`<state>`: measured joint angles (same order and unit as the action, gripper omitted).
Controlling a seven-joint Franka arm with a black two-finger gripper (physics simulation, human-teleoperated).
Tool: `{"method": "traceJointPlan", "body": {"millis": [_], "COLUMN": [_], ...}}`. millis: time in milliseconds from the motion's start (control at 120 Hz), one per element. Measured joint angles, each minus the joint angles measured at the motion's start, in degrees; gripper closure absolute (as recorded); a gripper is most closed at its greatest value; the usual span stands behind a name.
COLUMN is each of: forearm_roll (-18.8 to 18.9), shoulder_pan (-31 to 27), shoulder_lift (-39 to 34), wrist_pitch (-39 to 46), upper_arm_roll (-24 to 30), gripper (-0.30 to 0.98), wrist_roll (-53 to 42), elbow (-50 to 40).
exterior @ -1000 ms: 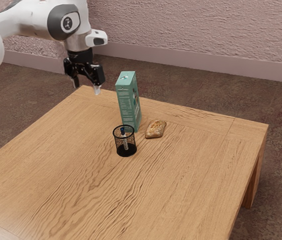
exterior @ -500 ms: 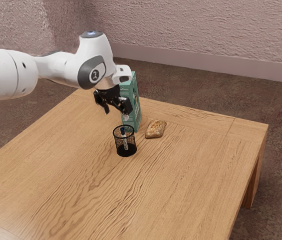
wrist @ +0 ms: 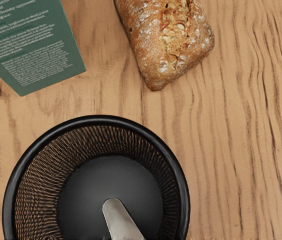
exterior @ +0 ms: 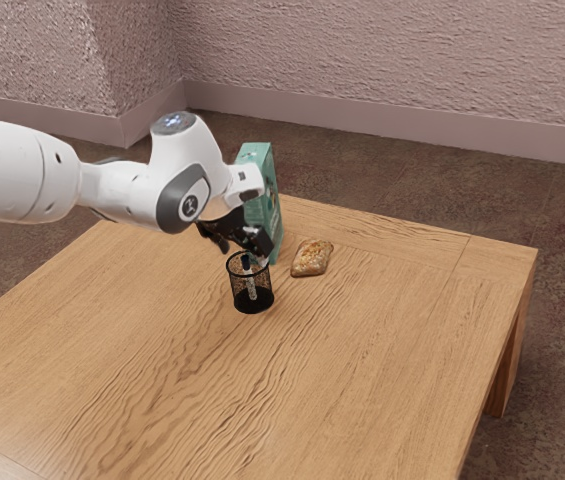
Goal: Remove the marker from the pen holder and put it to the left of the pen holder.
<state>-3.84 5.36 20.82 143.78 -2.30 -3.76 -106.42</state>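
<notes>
The gripper (exterior: 242,254) hangs low over the black mesh pen holder (exterior: 252,301), its two fingers standing wide apart with nothing clasped between them; one is on the exterior view's left, the other on its right, close to the holder's rim. The marker (exterior: 252,284) is inside the pen holder, leaning a little, with its dark blue end up near the rim and its pale body running down within the mesh. In the wrist view a pale, rounded part of it lies over the holder's dark floor, at a slant. The pen holder stands upright on the light wooden table (exterior: 362,360), whose grain runs in dark wavy streaks. Behind the holder in the exterior view, and near it, a tall teal carton (exterior: 274,225) stands on end, partly hidden by the hand; its side carries lines of small pale print. Just beside the carton, toward the exterior view's right, a crusty bread roll (exterior: 312,258) lies on the tabletop, golden brown with a pale dusting and a rough, split crust. It is near the pen holder but apart from it, and a strip of wood shows between roll and carton.
</notes>
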Motion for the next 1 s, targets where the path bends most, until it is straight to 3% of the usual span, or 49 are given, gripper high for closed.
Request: {"method": "traceJointPlan", "body": {"millis": [308,525,1000], "forearm_roll": [0.0,-0.1,0.4], "shoulder_pan": [0.1,0.1,0.0], "shoulder_lift": [-1.3,-1.4,-1.1], "wrist_pitch": [1.5,0.5,-1.5], "upper_arm_roll": [0.5,0.5,0.5], "gripper": [0.02,0.29,0.71], "wrist_roll": [-0.3,-0.4,-0.3], "elbow": [-3.6,-2.7,-1.1]}}
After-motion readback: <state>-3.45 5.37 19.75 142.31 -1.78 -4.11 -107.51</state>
